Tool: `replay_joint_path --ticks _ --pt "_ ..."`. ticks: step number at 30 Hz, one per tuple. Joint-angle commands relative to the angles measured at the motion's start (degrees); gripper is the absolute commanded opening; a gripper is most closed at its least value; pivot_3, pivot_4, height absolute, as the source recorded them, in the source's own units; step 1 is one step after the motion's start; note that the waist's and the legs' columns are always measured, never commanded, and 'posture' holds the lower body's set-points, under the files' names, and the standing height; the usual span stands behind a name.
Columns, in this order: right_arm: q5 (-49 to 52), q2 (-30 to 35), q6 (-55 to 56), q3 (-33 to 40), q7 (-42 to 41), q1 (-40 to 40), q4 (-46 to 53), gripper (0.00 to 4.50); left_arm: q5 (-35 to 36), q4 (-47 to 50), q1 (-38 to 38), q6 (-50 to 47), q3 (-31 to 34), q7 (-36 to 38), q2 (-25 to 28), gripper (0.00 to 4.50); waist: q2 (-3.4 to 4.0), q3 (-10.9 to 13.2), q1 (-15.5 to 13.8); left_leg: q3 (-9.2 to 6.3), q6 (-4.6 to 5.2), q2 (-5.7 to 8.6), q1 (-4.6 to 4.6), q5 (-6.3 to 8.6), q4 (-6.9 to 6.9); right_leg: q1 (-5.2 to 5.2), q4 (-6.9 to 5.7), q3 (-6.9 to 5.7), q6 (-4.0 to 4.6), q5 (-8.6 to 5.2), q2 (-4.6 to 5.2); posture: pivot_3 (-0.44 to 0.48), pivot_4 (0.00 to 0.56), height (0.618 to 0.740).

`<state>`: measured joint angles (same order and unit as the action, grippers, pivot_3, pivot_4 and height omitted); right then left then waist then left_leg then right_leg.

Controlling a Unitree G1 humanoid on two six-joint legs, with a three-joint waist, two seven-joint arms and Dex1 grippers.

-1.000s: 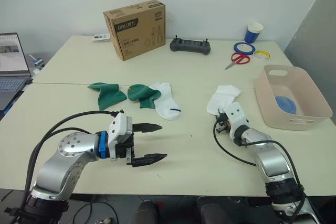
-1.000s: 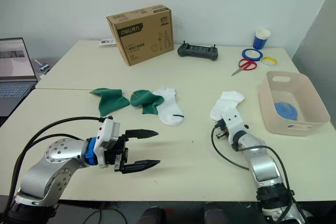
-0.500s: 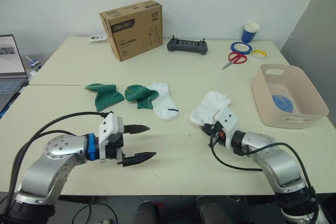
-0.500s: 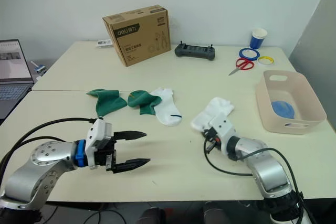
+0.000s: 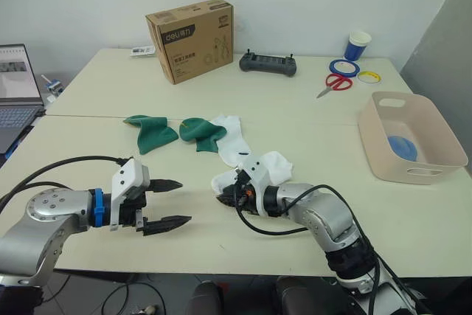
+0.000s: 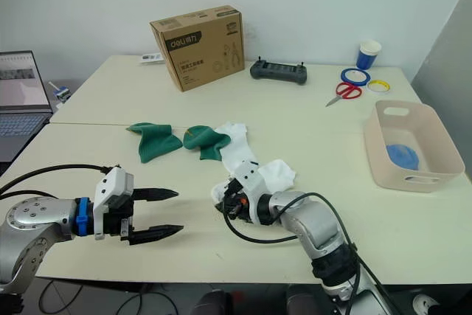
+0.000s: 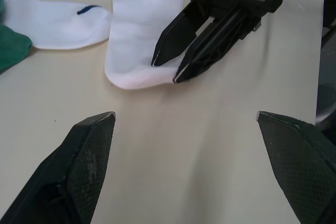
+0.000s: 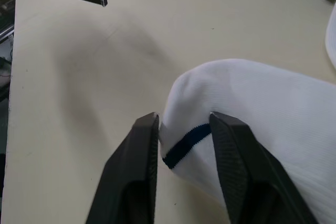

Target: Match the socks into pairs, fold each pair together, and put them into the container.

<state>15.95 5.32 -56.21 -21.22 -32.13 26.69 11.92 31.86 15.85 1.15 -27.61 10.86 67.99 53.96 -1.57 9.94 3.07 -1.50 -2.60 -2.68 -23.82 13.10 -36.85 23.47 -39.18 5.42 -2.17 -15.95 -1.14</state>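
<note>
My right gripper (image 5: 221,195) is partly open at the edge of a white sock (image 5: 270,167) with a dark stripe, low over the table's middle front. The sock (image 8: 252,103) sits between its fingers (image 8: 144,145). A second white sock (image 5: 229,133) lies just behind it, next to two dark green socks (image 5: 151,132) (image 5: 200,131). Facing the first sock from the left, my left gripper (image 5: 184,201) is open with nothing in it. At the right edge stands the pinkish-beige container (image 5: 435,130), with something light blue (image 5: 402,145) inside.
A brown cardboard box (image 5: 190,38), a black controller (image 5: 268,63), red scissors (image 5: 335,85), tape rolls (image 5: 344,68) and a blue cup (image 5: 357,44) stand along the back. A laptop (image 5: 18,86) sits at the far left.
My right gripper has dragged the white sock leftward from near the container to the table's middle, beside the other white sock. The left gripper drew back to the left, still open.
</note>
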Motion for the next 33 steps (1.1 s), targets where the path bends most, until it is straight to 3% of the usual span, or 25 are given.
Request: replay_joint_path --ticks 1,2,8,12,19,23,27,33 --pt "1.47 2.27 0.24 1.79 -0.19 0.54 7.90 2.86 1.94 1.98 1.10 -2.32 -0.08 -0.88 -0.38 4.50 0.00 0.00 0.13 -0.01 0.00 0.00 0.00 0.00 0.00 0.01 -0.02 -0.01 0.00 0.00 0.00 0.000 0.150 0.723" --pt "1.21 4.01 1.37 1.65 -0.59 0.13 9.79 3.18 1.96 1.73 1.25 -2.49 -0.18 -1.09 -0.71 4.50 0.00 0.00 0.19 -0.02 0.00 -0.02 0.00 0.00 0.00 0.02 -0.03 -0.01 0.00 0.00 -0.02 0.000 0.150 0.723" --pt "-2.86 19.87 11.23 2.52 -3.99 -5.98 19.00 3.18 -1.34 0.65 1.84 1.96 -2.23 -1.03 -2.59 4.50 -0.01 0.00 -0.03 -0.02 0.00 0.01 0.00 0.00 0.01 0.02 -0.01 -0.01 0.00 -0.01 -0.02 0.000 0.150 0.723" --pt "-2.26 27.31 13.96 6.28 -5.07 -14.85 24.48 3.18 -7.06 2.72 2.70 6.51 -8.31 -2.54 -4.23 4.50 -0.01 0.01 -0.08 0.02 0.00 0.01 0.00 0.00 0.05 0.01 0.06 0.04 0.00 -0.01 -0.01 0.000 0.150 0.723" --pt "-2.01 29.66 13.53 13.50 -2.29 -22.07 26.34 3.18 -22.25 -5.91 7.15 22.86 -17.26 -8.97 -10.41 4.50 -0.04 0.02 0.16 0.05 0.00 0.03 0.08 0.00 -0.01 -0.10 0.05 0.11 0.02 0.04 -0.02 0.000 0.150 0.723" --pt "-4.23 32.33 16.13 14.41 -2.04 -22.09 24.95 3.18 -26.73 -12.00 10.27 28.89 -20.50 -10.18 -13.24 4.50 -0.04 0.02 0.13 0.05 0.00 0.06 0.06 0.00 -0.03 -0.11 0.08 0.11 -0.10 0.11 -0.02 0.000 0.150 0.723" --pt "-9.96 36.06 24.03 12.94 -2.90 -20.45 20.90 3.22 -29.66 -16.63 11.87 34.30 -22.27 -9.24 -12.97 3.63 -0.04 0.02 0.09 0.05 0.00 0.07 0.05 0.00 -0.02 -0.10 0.10 0.10 -0.11 0.11 -0.02 0.000 0.150 0.723" --pt "-23.45 39.97 43.27 4.95 -3.78 -14.69 9.23 3.22 -30.20 -19.11 13.40 37.30 -22.31 -9.27 -13.58 1.69 -0.04 0.02 0.24 0.09 0.01 0.07 0.11 0.00 -0.03 -0.14 0.09 0.12 -0.14 0.13 -0.02 0.000 0.150 0.723"
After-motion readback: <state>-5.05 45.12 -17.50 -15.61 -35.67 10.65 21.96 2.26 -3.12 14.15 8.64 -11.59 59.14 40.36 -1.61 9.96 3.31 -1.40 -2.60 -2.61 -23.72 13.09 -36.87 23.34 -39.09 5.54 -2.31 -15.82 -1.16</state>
